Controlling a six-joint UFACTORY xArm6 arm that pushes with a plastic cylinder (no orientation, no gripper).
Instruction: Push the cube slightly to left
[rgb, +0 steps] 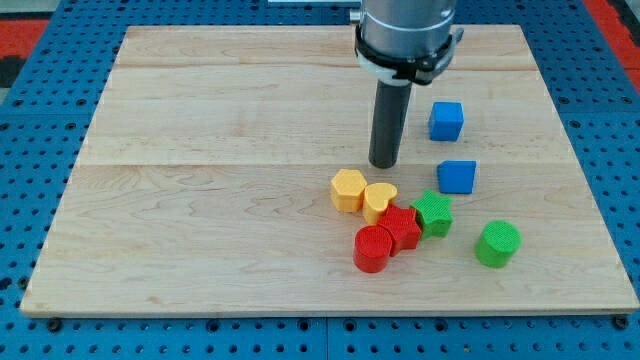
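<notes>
Gripper: none fitted, so nothing can open, close or hold; the arm ends in a dark rod, and my tip (385, 165) rests on the counter (200, 200) with nothing held and nothing touching it.
Tip position: right of the counter's middle, on the view's left of both blue blocks and just above the yellow pair.
Task block: the upper blue cube. The upper blue cube (446, 121) sits toward the counter's right edge; the lower blue wedge (457, 176) is near it, closer to the bottom edge. Both stand apart from my tip.
Neighbours: yellow hexagon block (348, 190) touching yellow heart block (379, 201); red block (402, 227) and red cylinder (373, 249) pressed together; green star block (433, 213) beside the red block; green cylinder (497, 243) alone, toward the bottom-right corner.
Risk 1: my tip is on the wrong side. A leftward push needs contact on the cube's right face; moving right from here would drive the cube toward the right edge.
Risk 2: choosing the wrong blue block, since the two share a colour.
Risk 3: an off-centre contact would likely spin the cube, not slide it.
Risk 4: overshooting "slightly" could carry the cube too far left.
Risk 5: the detour between the blue blocks is tight; the rod could clip either.
Containers: none in view; all blocks lie loose on the counter.
</notes>
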